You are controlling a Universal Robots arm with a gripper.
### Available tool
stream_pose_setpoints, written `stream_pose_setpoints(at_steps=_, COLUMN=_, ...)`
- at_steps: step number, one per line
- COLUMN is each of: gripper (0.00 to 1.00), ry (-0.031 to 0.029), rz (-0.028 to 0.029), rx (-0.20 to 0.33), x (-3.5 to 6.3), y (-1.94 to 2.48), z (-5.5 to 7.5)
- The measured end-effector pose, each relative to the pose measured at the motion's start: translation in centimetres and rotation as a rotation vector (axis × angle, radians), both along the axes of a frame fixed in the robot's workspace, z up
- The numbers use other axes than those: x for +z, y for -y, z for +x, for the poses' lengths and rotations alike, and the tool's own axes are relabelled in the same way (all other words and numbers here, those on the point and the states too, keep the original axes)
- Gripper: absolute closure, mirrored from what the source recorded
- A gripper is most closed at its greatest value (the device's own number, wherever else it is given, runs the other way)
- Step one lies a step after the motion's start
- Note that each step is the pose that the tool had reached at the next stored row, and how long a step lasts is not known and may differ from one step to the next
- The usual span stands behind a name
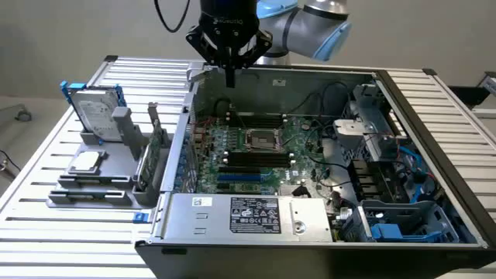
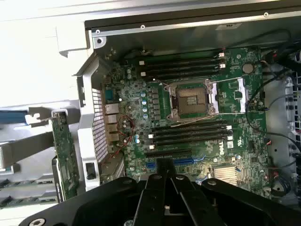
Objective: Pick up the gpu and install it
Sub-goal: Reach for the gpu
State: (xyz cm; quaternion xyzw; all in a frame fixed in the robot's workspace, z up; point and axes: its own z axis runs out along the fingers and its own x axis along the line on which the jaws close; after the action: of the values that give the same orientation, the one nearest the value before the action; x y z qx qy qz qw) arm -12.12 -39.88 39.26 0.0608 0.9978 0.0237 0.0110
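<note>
Above the open computer case (image 1: 310,261), near its far corner at the exterior view's left, the jaws hung pointing down. They were pressed together, pinching nothing and touching no part. Below them I saw the motherboard (image 1: 225,145) lying flat in the case, with its bare CPU socket (image 1: 258,139) and black memory slots on either side. Its blue expansion slots (image 1: 244,173) lay nearer the exterior camera.

Well apart from the jaws, lower and toward the exterior view's left, the gpu (image 1: 157,154) stood on its long edge. It sat in a grey holder (image 1: 93,189) just outside the case wall, with its green board showing. The wrist view showed the gpu (image 2: 63,155) upright beside the perforated rear panel (image 2: 96,122).

Farther still from the jaws, on the same holder, I noted a hard drive (image 1: 99,113) standing upright in a blue frame. A small square silver chip (image 1: 87,161) lay flat beside it. Holder and case rested on a slatted metal worktop (image 1: 46,232). Below the jaws and nearest the exterior camera, the power supply (image 1: 248,216) sat inside the case.
</note>
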Motion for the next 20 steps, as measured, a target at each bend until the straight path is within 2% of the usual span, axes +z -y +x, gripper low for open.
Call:
stream_pose_setpoints(at_steps=9, gripper=0.89, ry=-0.0002, rz=-0.0002, rx=-0.001, x=0.01, y=0.0, z=-0.1)
stream_pose_setpoints(at_steps=15, gripper=0.89, ry=-0.0012, rz=0.0, rx=-0.001, x=-0.05, y=0.0, z=-2.8)
stream_pose_setpoints(at_steps=20, gripper=0.89, ry=-0.0116, rz=-0.0001, rx=-0.001, x=-0.32, y=0.0, z=-5.1)
